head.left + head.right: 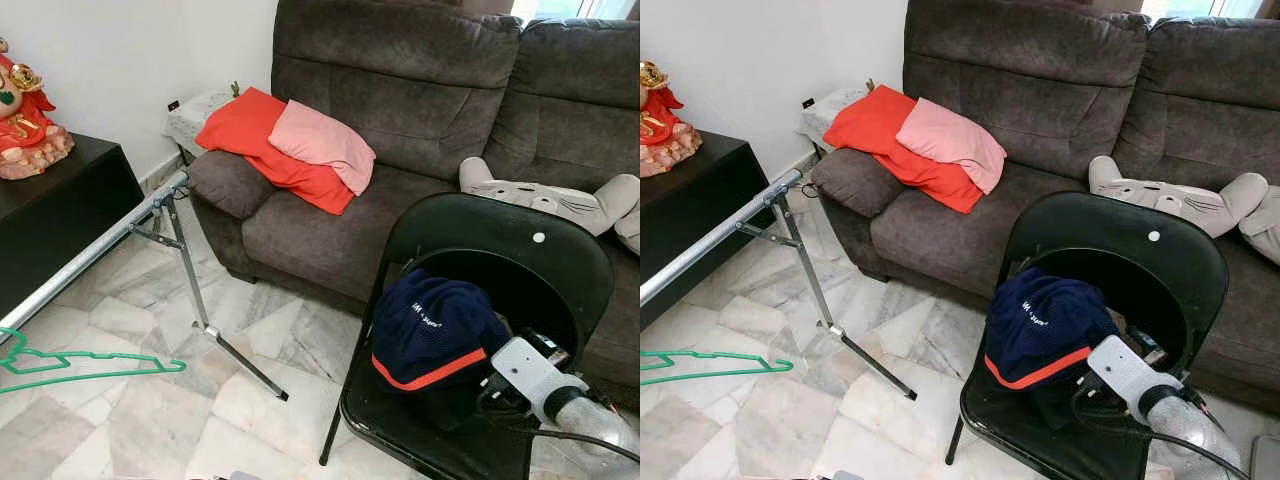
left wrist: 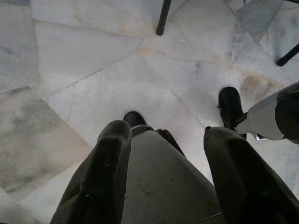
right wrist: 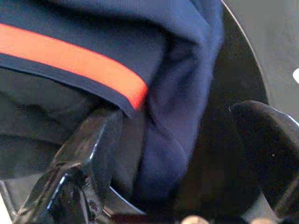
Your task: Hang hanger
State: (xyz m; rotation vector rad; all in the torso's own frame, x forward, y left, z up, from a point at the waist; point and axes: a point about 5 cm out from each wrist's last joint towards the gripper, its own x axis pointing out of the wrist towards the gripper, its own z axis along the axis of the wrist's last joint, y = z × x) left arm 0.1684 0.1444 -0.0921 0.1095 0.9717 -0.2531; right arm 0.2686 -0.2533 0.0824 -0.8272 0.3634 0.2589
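A green plastic hanger (image 1: 95, 362) lies flat, low at the left, below the sloping silver rail (image 1: 90, 252) of a clothes rack; I cannot tell whether it rests on the floor or hooks on the rail. My right arm (image 1: 535, 378) reaches onto the black folding chair (image 1: 500, 240). There my right gripper (image 3: 177, 140) is open, its fingers (image 3: 88, 154) on either side of a fold of a navy garment with an orange stripe (image 1: 435, 335). My left gripper (image 2: 168, 133) hangs open over the marble floor, holding nothing.
The rack's leg (image 1: 195, 290) stands on the marble floor (image 1: 150, 420). A dark grey sofa (image 1: 400, 110) carries red and pink pillows (image 1: 300, 145) and a grey plush toy (image 1: 560, 200). A black cabinet (image 1: 50, 215) with a figurine is on the left.
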